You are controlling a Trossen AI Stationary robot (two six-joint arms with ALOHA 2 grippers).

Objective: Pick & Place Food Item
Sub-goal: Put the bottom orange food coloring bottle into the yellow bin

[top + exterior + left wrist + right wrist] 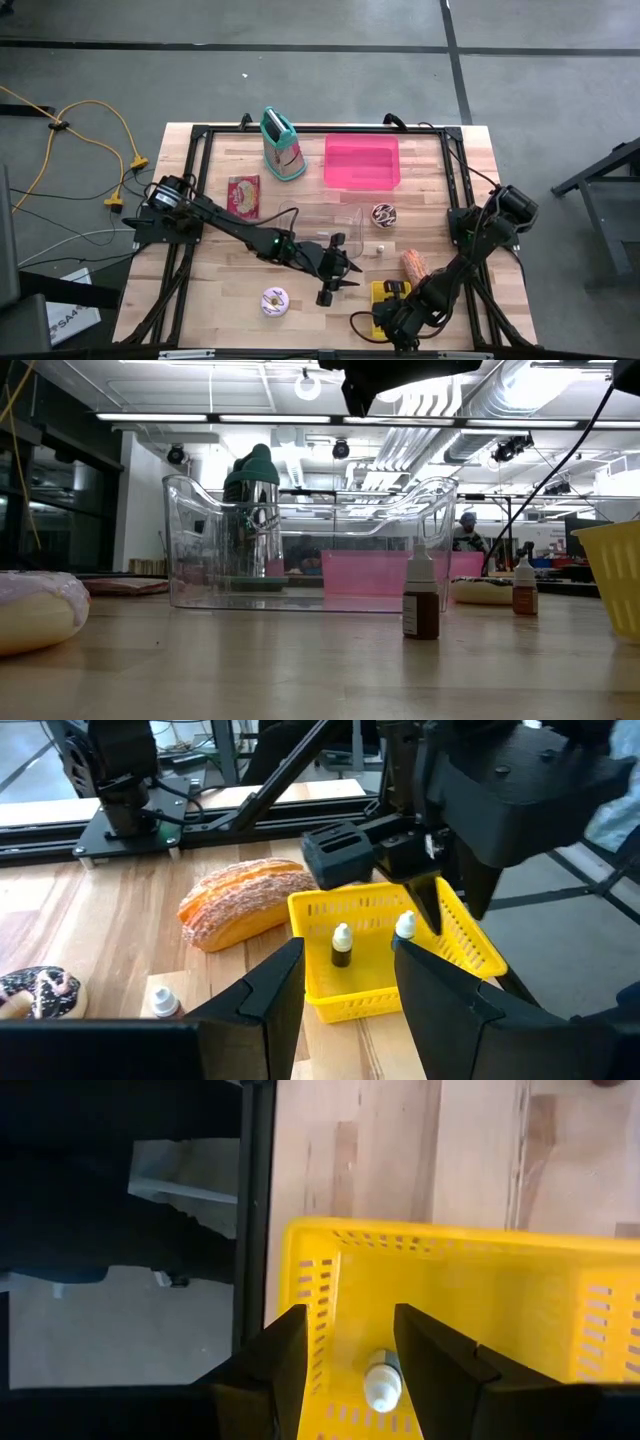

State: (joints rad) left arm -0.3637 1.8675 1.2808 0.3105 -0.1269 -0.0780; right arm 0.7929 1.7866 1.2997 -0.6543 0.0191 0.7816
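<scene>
A yellow basket (383, 296) (455, 935) stands near the table's front edge, with two small bottles upright inside. My right gripper (350, 1330) (425, 910) reaches down into it, open, its fingers on either side of a white-capped bottle (381, 1385) (405, 925). The other bottle (342, 945) is dark. My left gripper (350, 276) (348, 955) hovers open and empty at mid-table, pointing at the basket. A sugared pastry (414, 265) (240, 900) lies on the table beyond the basket. My right gripper comes at the white-capped bottle's cap (379, 1370) from above, slanting down, one finger on each side of it. I cannot tell whether the fingers touch it. The bottle stands upright in the basket.
A chocolate donut (384, 214), a loose small bottle (379, 248) (421, 600), a pink-iced donut (275, 301), a snack packet (243, 195), a teal-topped bag (282, 145), a pink bin (361, 162) and a clear tub (310, 545) are spread over the table.
</scene>
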